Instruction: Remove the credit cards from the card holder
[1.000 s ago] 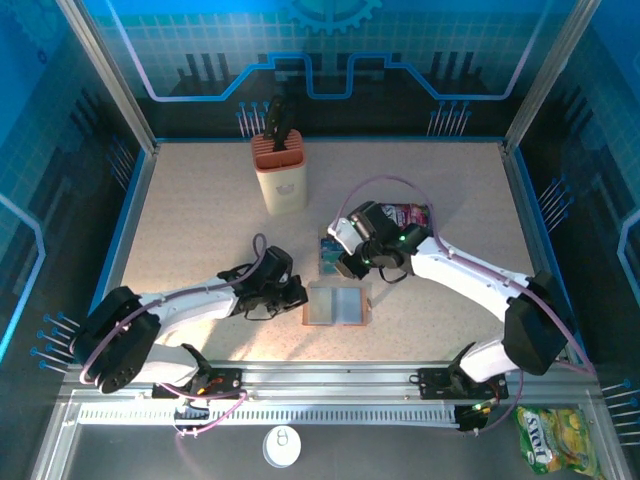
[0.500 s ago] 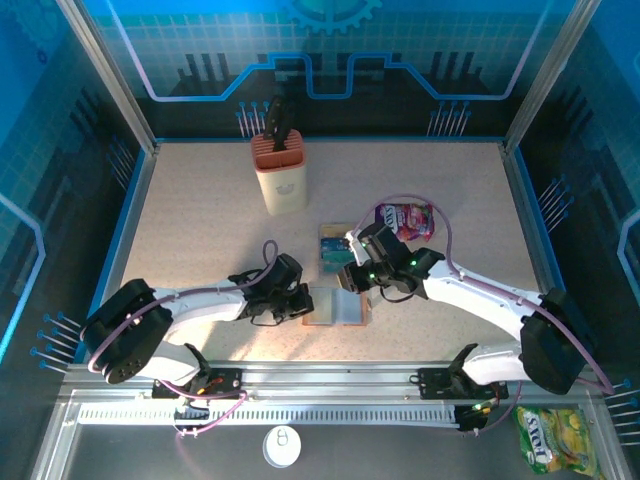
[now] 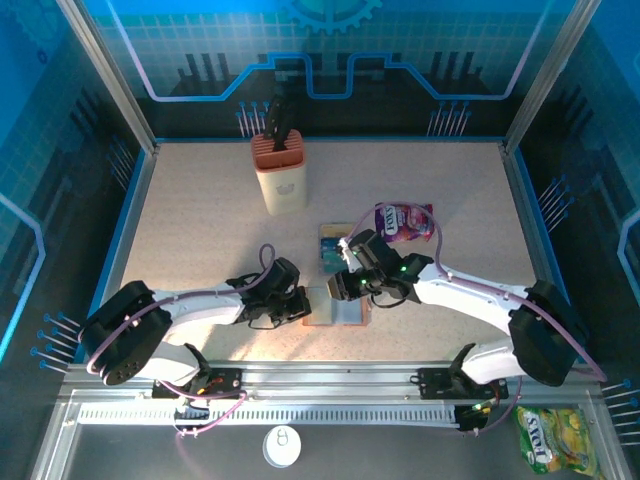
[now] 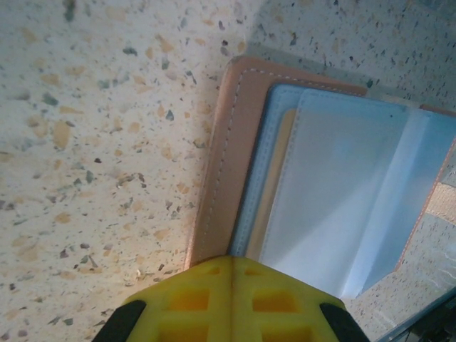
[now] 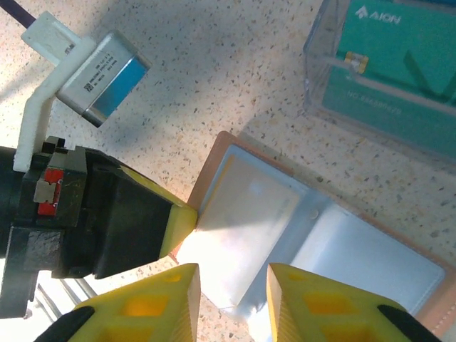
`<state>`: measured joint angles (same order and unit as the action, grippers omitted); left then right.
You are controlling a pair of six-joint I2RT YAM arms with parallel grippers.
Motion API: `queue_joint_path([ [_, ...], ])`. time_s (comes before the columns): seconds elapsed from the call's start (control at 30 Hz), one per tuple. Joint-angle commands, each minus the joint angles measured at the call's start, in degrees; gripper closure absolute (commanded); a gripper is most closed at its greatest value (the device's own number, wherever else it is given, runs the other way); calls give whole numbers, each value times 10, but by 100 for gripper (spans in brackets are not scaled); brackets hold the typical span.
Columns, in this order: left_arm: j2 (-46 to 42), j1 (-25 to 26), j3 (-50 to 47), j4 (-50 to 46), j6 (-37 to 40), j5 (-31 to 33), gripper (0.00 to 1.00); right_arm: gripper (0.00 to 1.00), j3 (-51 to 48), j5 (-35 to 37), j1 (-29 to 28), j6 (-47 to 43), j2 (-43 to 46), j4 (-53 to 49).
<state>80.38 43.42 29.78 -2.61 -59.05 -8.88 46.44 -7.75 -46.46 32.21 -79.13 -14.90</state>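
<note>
Card holder [image 3: 338,305] lies open flat on the worktop [image 3: 200,220], with a tan-edged card [image 4: 274,185] in its left pocket. Teal credit cards [image 5: 406,64] sit in the clear box [image 3: 333,247] just behind. Left claw [image 4: 231,299] is pinched closed, tip touching the holder's left edge. Right claw [image 5: 234,285] hovers low over it, jaws slightly apart, gripping nothing.

L gripper [image 4: 231,274] is sitting at btm of frame, its 2 yellow fingers [image 4: 192,303] pressing together w/ no gap btwn them, tips meeting the near edge of the card holder [image 4: 217,178]. Holder is lying open on the speckled table [image 4: 92,142], brown leather rim w/ white stitching facing left. A tan-orange card edge [image 4: 274,192] is peeking out beside a pale blue pocket [image 4: 342,185].
</note>
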Motion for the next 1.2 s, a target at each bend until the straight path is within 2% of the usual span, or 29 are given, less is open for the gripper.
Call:
queue_joint_path([
  [0.0, -2, 7, -14, -12, -12, -11, 100, 70, 4, -17, -9, 19, -12, 16],
  [0.2, -16, 8, -9, -22, -8, -11, 100, 71, 12, -30, -12, 53, -30, 23],
  [0.43, -26, 5, 26, -65, 17, 23, 100, 72, 37, -42, -17, 63, -58, -8],
  [0.8, 11, -12, 50, -82, 42, 22, 100, 72, 57, -45, -22, 66, -72, -25],
  [1.17, 13, -11, 17, -73, 28, 21, 100, 62, 54, -73, -34, 105, -111, -4],
])
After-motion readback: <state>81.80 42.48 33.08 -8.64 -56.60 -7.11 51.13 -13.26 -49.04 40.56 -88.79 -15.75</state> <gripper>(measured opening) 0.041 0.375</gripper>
